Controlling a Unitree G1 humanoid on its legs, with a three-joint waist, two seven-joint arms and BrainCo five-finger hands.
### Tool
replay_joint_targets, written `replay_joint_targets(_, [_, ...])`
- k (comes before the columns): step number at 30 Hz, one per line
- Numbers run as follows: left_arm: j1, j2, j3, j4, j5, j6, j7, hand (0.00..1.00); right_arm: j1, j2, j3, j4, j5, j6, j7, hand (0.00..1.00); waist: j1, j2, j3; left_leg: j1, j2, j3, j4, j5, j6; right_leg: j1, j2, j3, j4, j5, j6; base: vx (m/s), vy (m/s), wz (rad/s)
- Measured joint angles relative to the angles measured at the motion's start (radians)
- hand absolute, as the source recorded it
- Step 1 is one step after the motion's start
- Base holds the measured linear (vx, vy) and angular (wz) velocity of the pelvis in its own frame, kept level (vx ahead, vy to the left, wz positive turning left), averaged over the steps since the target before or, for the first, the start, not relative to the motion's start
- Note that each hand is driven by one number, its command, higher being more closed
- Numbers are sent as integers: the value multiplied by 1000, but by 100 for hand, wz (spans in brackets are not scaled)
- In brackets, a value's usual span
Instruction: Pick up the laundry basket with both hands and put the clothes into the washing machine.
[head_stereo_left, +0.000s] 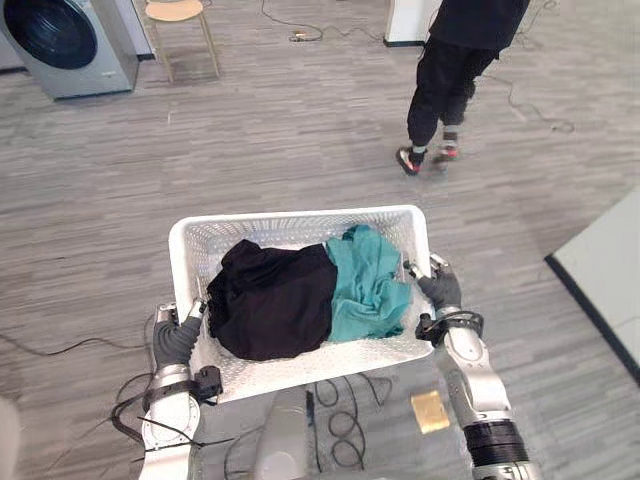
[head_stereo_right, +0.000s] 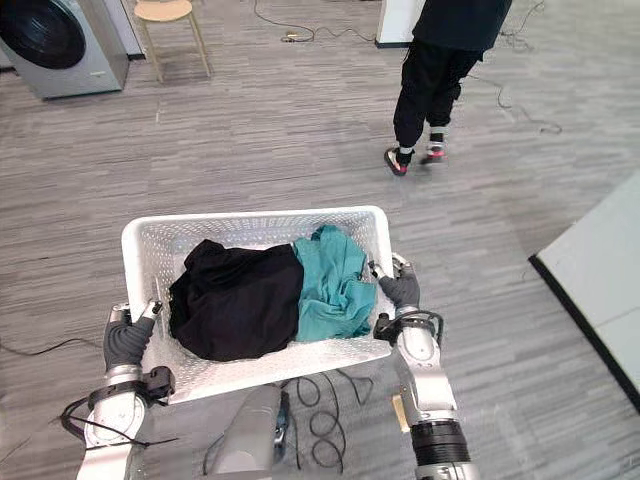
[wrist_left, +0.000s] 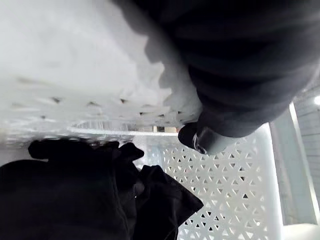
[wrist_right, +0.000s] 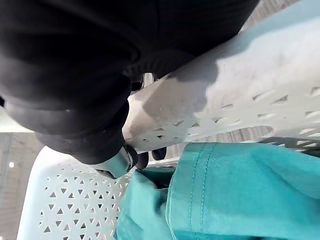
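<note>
Currently the laundry basket (head_stereo_left: 300, 222) is held by its side rims, the left hand (head_stereo_left: 178, 338) and right hand (head_stereo_left: 440, 290) each curled round one. It is judged stiff and light. The soft black garment (head_stereo_left: 270, 305) and teal garment (head_stereo_left: 365, 285) inside may shift if it is tilted.

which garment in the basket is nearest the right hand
The teal garment, by the right hand gripping the basket; the black garment lies toward the left hand.
</note>
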Motion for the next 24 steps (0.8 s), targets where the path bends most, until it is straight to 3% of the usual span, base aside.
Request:
replay_joint_targets(1, [0,12,0,0,1,6,-3,100,-2,6,-1,13,-1,0,1,100,-2,-6,2,21,-10,1,7,-24,11,-27,-1,-7,73,62,1,653,206,25])
replay_joint_targets(2, [0,22,0,0,5,22,-6,100,-1,18,-8,45,-1,0,3,100,-5,-10,4,86,-27,-2,0,-66,27,-58,-14,-51,185,172,-3,798,174,17])
replay_joint_targets(4, [1,31,3,0,20,53,-3,100,19,42,-10,54,-9,9,3,100,-11,-3,13,226,-38,-1,-67,-110,40,-115,-26,-146,349,143,-33,735,105,11])
replay_joint_targets(5, [2,33,2,-2,21,56,-7,100,33,46,-9,45,-20,9,3,100,-23,3,16,330,-42,0,-151,-112,41,-162,-25,-224,361,98,-112,523,15,11])
replay_joint_targets(6, [2,32,-1,-11,21,56,-7,100,38,47,-10,22,-24,10,3,100,-30,12,22,397,-43,0,-219,-111,39,-212,-23,-276,335,73,-157,777,13,16])
replay_joint_targets(7, [0,29,-2,-19,19,46,-6,100,40,40,-10,-14,-29,9,4,100,-46,19,19,471,-42,-3,-302,-101,21,-289,-21,-337,237,44,-207,497,-11,18])
replay_joint_targets(8, [-3,28,-3,-19,18,39,-7,100,40,36,-13,-28,-31,9,4,100,-56,19,14,499,-40,-8,-336,-99,16,-319,-20,-361,143,43,-215,762,-43,40])
replay_joint_targets(9, [-17,27,-10,-19,18,28,-8,100,37,30,-25,-47,-31,4,4,100,-78,17,10,551,-39,-24,-392,-102,3,-366,-19,-391,-85,62,-229,804,-67,50])
replay_joint_targets(10, [-49,23,-17,-10,19,29,-13,100,36,22,-41,-45,-31,0,4,100,-84,16,10,609,-38,-36,-435,-113,-17,-394,-14,-392,-336,147,-228,836,-83,51])
replay_joint_targets(12, [-79,24,-13,25,20,29,-21,100,38,23,-46,-33,-31,0,3,100,-101,14,9,703,-39,-59,-485,-132,-53,-422,-3,-356,-573,262,-209,767,-125,51])
replay_joint_targets(13, [-87,23,-12,58,22,30,-25,100,50,25,-46,-31,-34,2,2,100,-106,8,2,761,-30,-78,-461,-144,-77,-434,18,-294,-568,330,-219,809,-174,63])
replay_joint_targets(14, [-86,11,-16,75,24,31,-27,100,62,25,-45,-30,-37,3,3,100,-118,28,-10,766,-10,-97,-423,-151,-89,-428,46,-266,-533,413,-229,849,-195,66])
replay_joint_targets(15, [-77,-19,-19,87,42,36,-30,100,71,8,-46,-23,-40,9,3,100,-129,83,-23,727,53,-120,-255,-119,-127,-422,99,-270,-452,446,-247,840,-169,35])
replay_joint_targets(16, [-75,-59,-13,89,59,39,-30,100,68,-8,-42,-23,-39,15,5,100,-122,139,-18,616,122,-123,1,51,-95,-394,143,-305,-404,382,-279,818,-143,15])
replay_joint_targets(17, [-75,-63,-6,92,60,43,-30,100,68,-12,-38,-24,-38,20,4,100,-122,150,-14,562,144,-119,103,200,-74,-371,161,-310,-401,361,-287,795,-134,-34])
replay_joint_targets(18, [-71,-63,9,111,60,52,-32,100,71,-11,-24,-26,-38,29,2,100,-98,152,-16,477,193,-103,248,480,-44,-295,189,-298,-442,344,-299,784,-137,-38])
replay_joint_targets(19, [-78,-46,-3,122,56,51,-33,100,71,-16,-29,-24,-38,29,-6,100,-91,146,-11,385,246,-55,418,407,16,-194,207,-279,-522,342,-303,922,-153,-45])
replay_joint_targets(21, [-77,-51,-3,122,57,46,-32,100,71,-15,-28,-25,-38,28,-19,100,-78,124,5,309,268,6,531,304,65,-62,200,-243,-602,342,-303,740,-59,-26])
replay_joint_targets(22, [-74,-51,-3,122,57,39,-32,100,71,-15,-28,-25,-38,26,-19,100,-69,117,8,275,267,31,542,256,62,6,187,-227,-638,341,-304,723,91,-32])
replay_joint_targets(24, [-76,-52,2,113,57,22,-32,100,64,-15,-27,-39,-38,20,-20,100,-44,107,15,154,223,71,403,157,9,112,138,-198,-691,321,-308,756,215,-41])
